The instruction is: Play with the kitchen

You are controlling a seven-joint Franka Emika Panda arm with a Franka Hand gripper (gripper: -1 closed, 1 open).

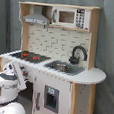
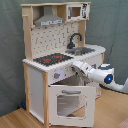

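1 white arm, entering from the lower left of the first exterior view and from the right edge of the second exterior view, reaching toward the front of the kitchen just below the worktop. Gripper held at the knob panel under the hob; cannot tell whether spread or pressed together. Oven door hanging open in the lower centre of the second exterior view, window facing out. Black faucet arched over the sink. Grey hood in the upper part of both frames. Wooden floor under the unit at lower left, grey curtain behind.
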